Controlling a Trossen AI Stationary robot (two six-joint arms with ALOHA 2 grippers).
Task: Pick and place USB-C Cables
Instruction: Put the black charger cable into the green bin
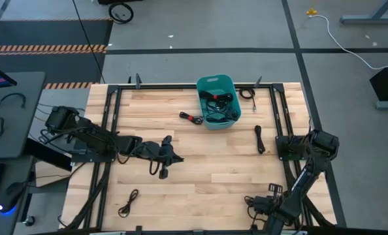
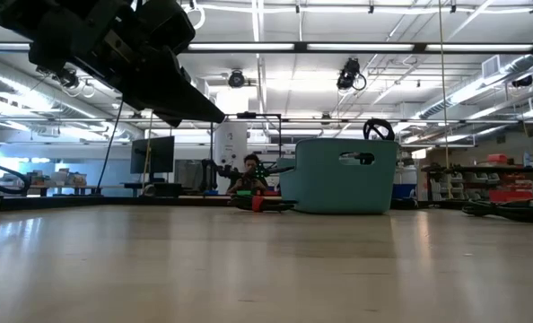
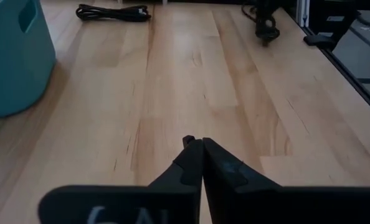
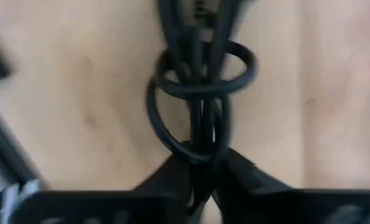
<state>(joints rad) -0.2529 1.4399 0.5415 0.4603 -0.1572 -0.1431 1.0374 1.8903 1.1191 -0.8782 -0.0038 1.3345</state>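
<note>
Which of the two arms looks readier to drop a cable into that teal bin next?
The right. Its gripper is shut on a coiled cable at the near right table corner, while the left gripper is shut with nothing between its fingers, though it is nearer the teal bin.

Overhead camera facing straight down, low camera level across the table, both catching the teal bin, wrist cameras close.

Evenly and brightly lit from ceiling strip lights glaring white in the low view and mirrored as pale sheen on the table, soft short shadows under the arms overhead, heavy blur on the looped cable at the right wrist.
</note>
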